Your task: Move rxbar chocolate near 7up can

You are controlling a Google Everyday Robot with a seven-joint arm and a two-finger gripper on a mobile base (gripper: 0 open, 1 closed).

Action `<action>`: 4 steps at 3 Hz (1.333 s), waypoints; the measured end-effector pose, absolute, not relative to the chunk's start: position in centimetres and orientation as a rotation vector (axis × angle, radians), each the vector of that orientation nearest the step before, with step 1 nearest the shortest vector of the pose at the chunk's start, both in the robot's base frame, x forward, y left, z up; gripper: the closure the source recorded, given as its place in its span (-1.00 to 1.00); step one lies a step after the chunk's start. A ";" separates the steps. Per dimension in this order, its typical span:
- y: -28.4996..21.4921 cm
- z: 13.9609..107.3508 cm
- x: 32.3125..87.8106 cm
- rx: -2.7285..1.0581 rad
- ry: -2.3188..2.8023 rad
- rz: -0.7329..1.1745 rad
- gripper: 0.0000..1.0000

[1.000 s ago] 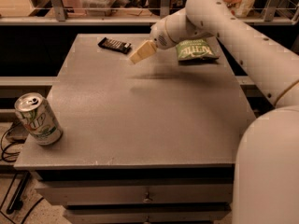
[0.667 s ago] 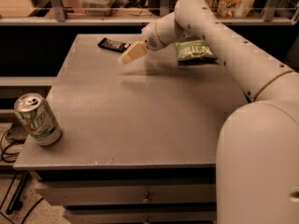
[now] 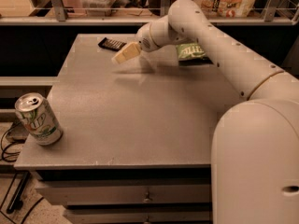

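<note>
At the far left, the silver-topped white and green 7up can (image 3: 37, 119) stands upright on the near left corner of the flat grey table top (image 3: 140, 120), close to both the left and front edges. Between it and the far side lies a wide stretch of bare surface, so there is open room for carrying something across.

Further right and toward the back, the rxbar chocolate (image 3: 112, 44), a small flat black wrapped bar, lies on the table close to the far edge, well apart from the can. Just beside it, to its right and slightly nearer the camera, the pale tan gripper (image 3: 125, 54) hangs above the surface, tilted down toward the bar. It has hold of nothing, and I cannot tell how far open it is.

The step in hand looks like the approach to the bar; the grasp is not yet made. The next move calls for closing the small remaining gap leftward and down onto the bar without nudging it off the back edge.

To the right, a green chip bag (image 3: 191, 52) lies partly behind the white arm (image 3: 219, 45), clear of the path to the can.
</note>
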State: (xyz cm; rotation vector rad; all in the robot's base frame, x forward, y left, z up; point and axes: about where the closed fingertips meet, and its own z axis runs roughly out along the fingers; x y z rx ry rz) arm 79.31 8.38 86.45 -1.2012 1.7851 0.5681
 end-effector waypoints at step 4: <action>11.3 83.8 84.4 -0.973 1.799 0.697 -0.78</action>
